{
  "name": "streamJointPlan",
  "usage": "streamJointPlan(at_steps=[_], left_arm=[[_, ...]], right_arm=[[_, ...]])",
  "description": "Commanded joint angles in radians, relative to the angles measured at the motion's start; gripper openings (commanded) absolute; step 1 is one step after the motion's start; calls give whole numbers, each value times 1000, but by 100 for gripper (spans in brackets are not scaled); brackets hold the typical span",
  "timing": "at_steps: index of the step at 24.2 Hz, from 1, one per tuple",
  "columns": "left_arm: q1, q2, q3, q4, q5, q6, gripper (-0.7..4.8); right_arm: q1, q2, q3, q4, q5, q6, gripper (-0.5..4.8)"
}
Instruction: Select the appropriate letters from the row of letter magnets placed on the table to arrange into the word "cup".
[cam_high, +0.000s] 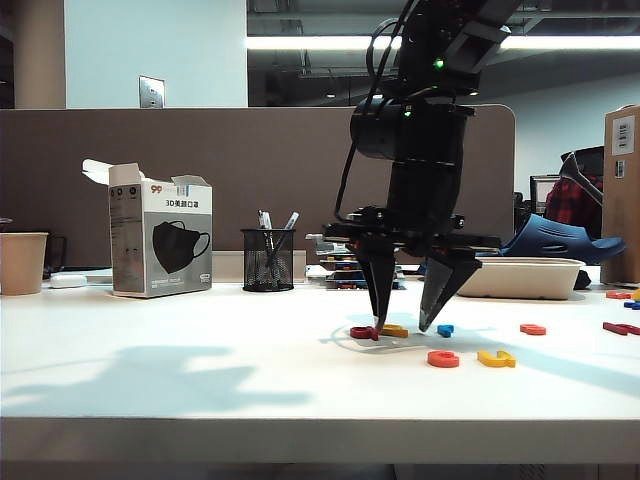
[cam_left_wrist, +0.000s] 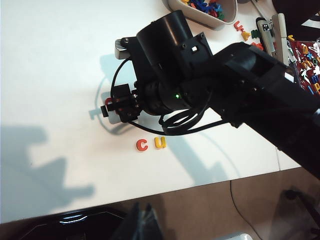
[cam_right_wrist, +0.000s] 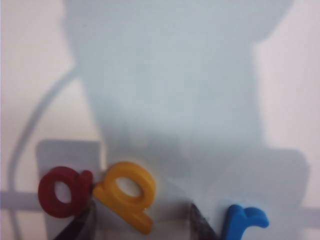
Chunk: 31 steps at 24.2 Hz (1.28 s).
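From the front edge of the table (cam_high: 200, 400), the nearest things are two letters lying flat side by side: one orange-red C (cam_high: 443, 358) and one yellow U (cam_high: 496, 358), just apart, the C to the left. From the left wrist view they read "CU" in a short line, their open sides facing different ways: the C's toward the U, the U's away from the table's front edge.

Just behind that pair stands the row of letter magnets: one dark red letter (cam_high: 364, 332), one yellow p-shaped letter (cam_high: 395, 330) and one small blue letter (cam_high: 445, 329), with a red one further right, running left to right. The end of the yellow letter's stem touches the dark red one; the stem is the long axis, slanting away from the bowl toward the blue letter.

The right gripper (cam_high: 400, 326) comes down on that row, fingers pointing at the tabletop and spread wide, one tip at the dark red letter, the other near the blue, the yellow letter between them and not clamped.

The left gripper shows at the bottom of the left wrist view.

Further back from the pair, to the left, stands one mesh pen cup (cam_high: 268, 259).
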Motion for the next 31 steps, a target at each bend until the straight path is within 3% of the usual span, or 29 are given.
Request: streamJointPlan(at_steps=[1,20,31], left_arm=[[0,-3,3,2,-4,-2,-5],[0,-3,3,2,-4,-2,-5],[0,-3,3,2,-4,-2,-5]], right_arm=[[1,-3,4,12,0,-89,235],[1,-3,4,23,-47,-543,234],[-3,-3,4,38,-42,-663,228]])
